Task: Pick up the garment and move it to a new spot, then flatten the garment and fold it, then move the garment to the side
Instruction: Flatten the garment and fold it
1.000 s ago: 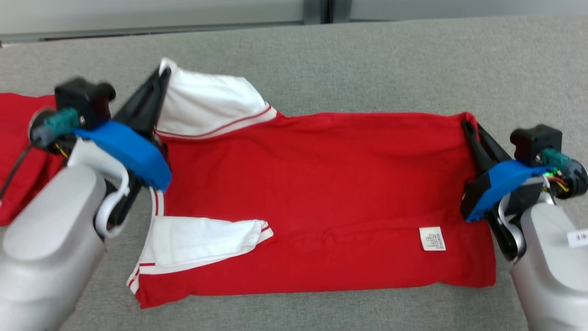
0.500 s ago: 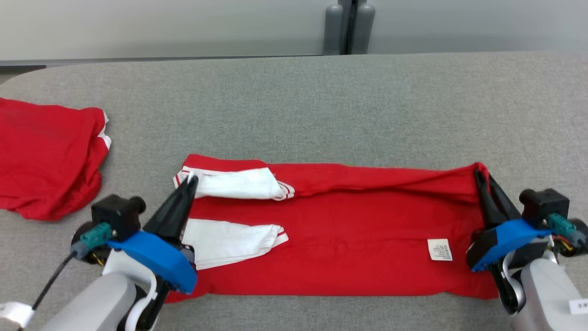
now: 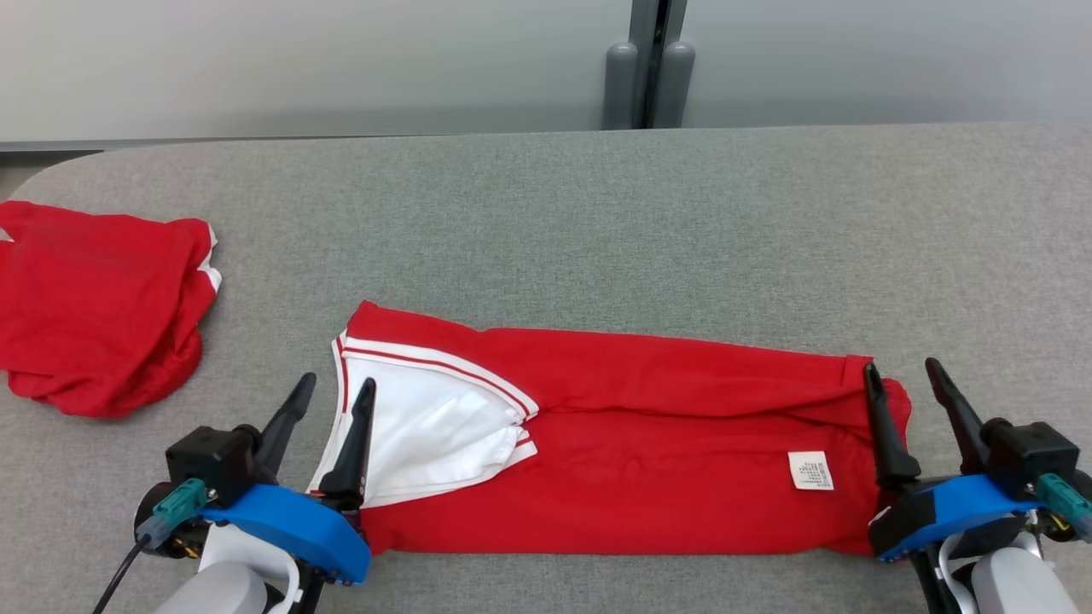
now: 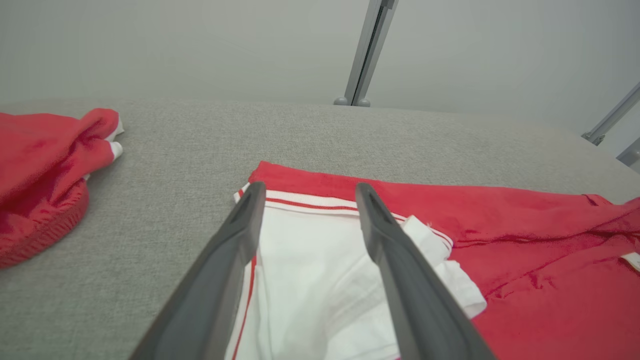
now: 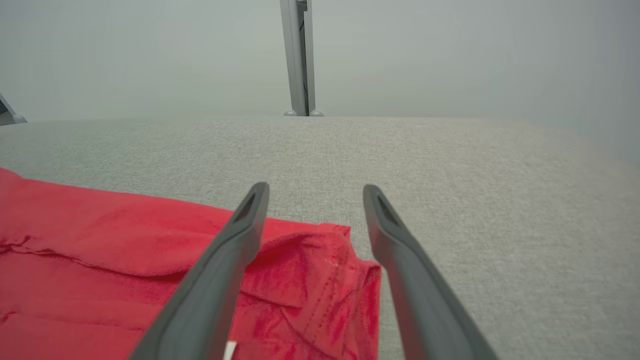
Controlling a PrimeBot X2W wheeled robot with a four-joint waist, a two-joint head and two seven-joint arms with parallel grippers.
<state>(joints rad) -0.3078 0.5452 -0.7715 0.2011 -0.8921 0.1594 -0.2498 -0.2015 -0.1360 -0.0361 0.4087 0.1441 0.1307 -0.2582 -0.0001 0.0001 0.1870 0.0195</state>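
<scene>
Lengthwise fold looks done; further folds and the move aside likely remain.
Garment [image 3: 648,443] lies as a strip along the bench's [image 3: 597,222] near edge; left gripper [image 3: 339,379] and right gripper [image 3: 899,365] at its ends, jaws apart, holding nothing.

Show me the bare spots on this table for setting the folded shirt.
The grey fabric table is bare across its far half, behind the folded red-and-white shirt. A narrower gap lies between it and the crumpled red garment at left. The left gripper and right gripper crowd the near edge.
</scene>
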